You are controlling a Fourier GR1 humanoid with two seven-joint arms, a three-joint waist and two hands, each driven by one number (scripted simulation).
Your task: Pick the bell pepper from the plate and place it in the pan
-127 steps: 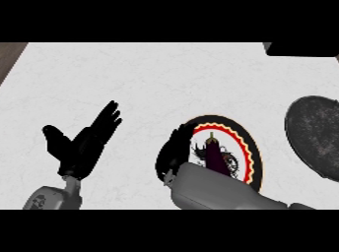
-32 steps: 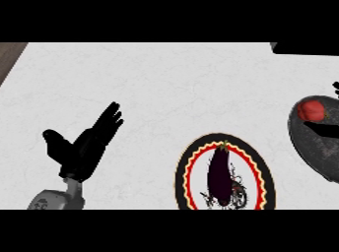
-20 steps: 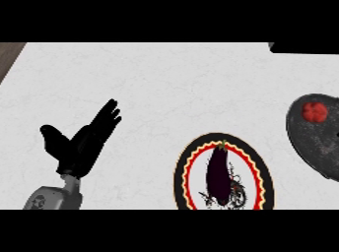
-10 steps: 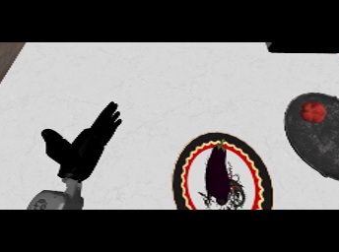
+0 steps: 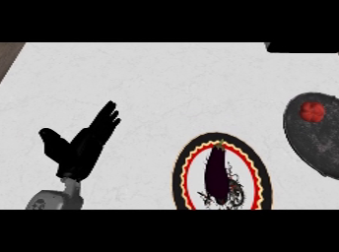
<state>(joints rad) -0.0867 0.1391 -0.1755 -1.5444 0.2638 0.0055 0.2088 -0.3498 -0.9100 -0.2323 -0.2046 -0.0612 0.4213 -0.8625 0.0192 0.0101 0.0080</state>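
The red bell pepper (image 5: 312, 111) is seen lying in the dark pan (image 5: 329, 147), which is cut off at the right edge. The left hand (image 5: 82, 145) is held open at lower left, fingers straight and thumb spread. An aubergine (image 5: 217, 171) is left on the plate (image 5: 185, 167), whose lower rim is cut off.

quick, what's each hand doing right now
Left hand: open, holding nothing, resting over the counter at the view's left.
Right hand: not in view.

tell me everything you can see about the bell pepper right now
The bell pepper is small, red and roundish, with a slightly lumpy outline and no stem that can be made out. It lies inside the dark grey pan at the counter's right side, in the pan's upper part near its far rim. Only the pan touches it; no hand is near it.
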